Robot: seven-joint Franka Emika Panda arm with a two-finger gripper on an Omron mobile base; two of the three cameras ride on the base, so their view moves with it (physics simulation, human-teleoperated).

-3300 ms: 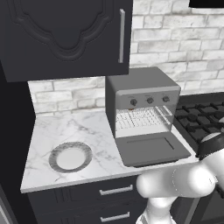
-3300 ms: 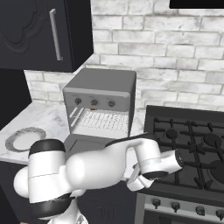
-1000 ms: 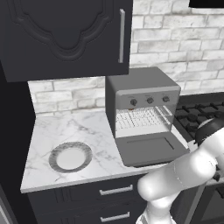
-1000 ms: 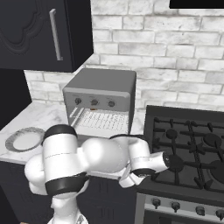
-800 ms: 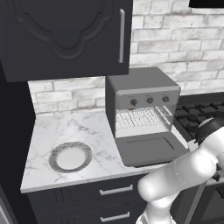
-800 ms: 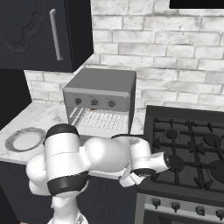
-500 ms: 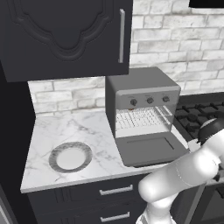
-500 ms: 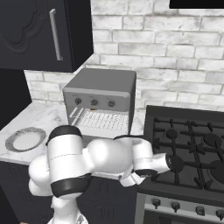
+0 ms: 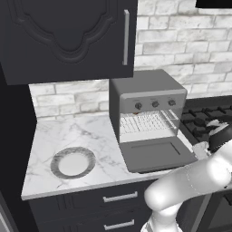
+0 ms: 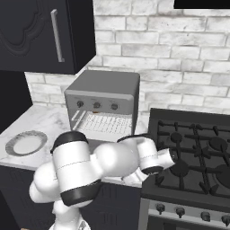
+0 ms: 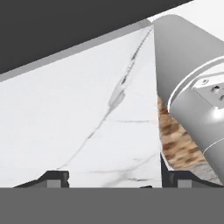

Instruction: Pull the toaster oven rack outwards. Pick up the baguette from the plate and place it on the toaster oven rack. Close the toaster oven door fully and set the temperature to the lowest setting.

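Spanning wide over the marble counter [image 11: 78,122], the gripper [image 11: 114,178] stands parted, grasping nothing.

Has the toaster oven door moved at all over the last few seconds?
No. In the left base view the toaster oven door lies dropped open in the same spot against the marble counter, below the toaster oven, as before.

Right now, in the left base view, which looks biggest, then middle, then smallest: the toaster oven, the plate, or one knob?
1. Toaster oven, clearly the biggest.
2. Plate, with its grey speckled rim. It lies nearer the camera than the oven body, yet looks smaller.
3. Knob, a tiny dark dot on the oven's front.
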